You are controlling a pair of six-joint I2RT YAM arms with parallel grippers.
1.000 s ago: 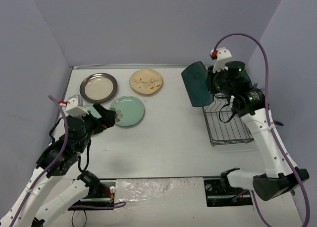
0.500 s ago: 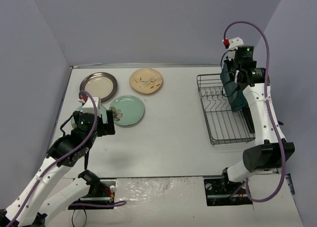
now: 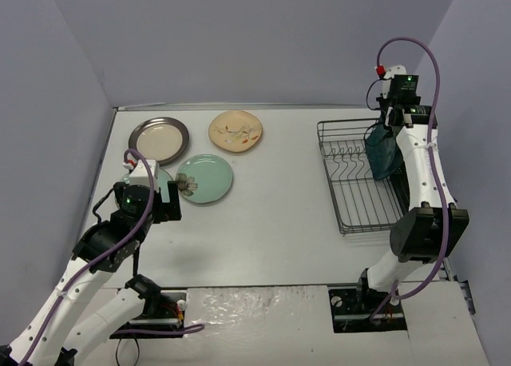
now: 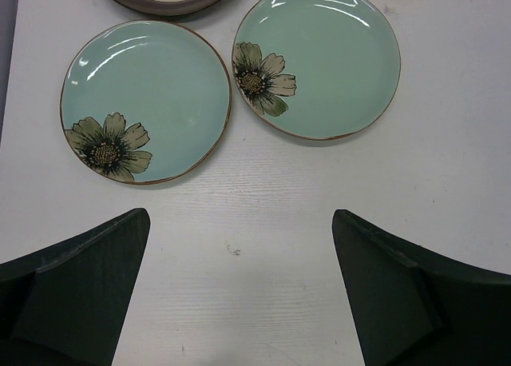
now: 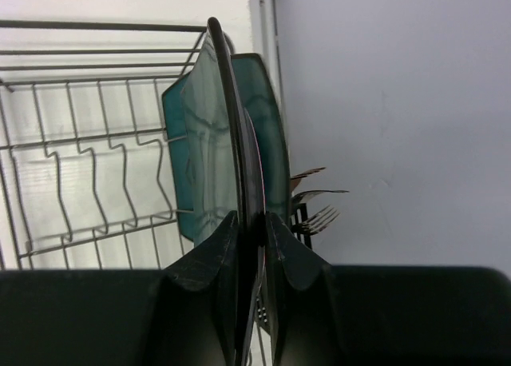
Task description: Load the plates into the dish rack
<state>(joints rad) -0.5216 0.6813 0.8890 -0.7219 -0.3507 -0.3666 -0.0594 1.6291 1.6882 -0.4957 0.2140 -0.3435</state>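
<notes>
In the right wrist view my right gripper (image 5: 251, 220) is shut on the rim of a dark teal plate (image 5: 209, 142) held upright, edge-on, over the dish rack (image 5: 80, 142). A second dark teal plate (image 5: 273, 134) stands just behind it. From above, the gripper (image 3: 386, 132) holds that plate (image 3: 381, 157) at the rack's (image 3: 351, 192) right side. My left gripper (image 4: 239, 222) is open over bare table, just short of two mint-green flower plates (image 4: 145, 102) (image 4: 317, 60). From above, it (image 3: 166, 201) hangs beside the mint plate (image 3: 206, 179).
A cream plate with a grey-brown rim (image 3: 159, 140) and a cream floral plate (image 3: 235, 131) lie at the back left. Forks (image 5: 319, 216) stick up from the cutlery holder on the rack's right side. The purple wall stands close behind the rack.
The right arm swung the dark teal plate from above the rack's left end to its right side and turned it edge-on. The left arm sank and drew back slightly from the mint plates.
</notes>
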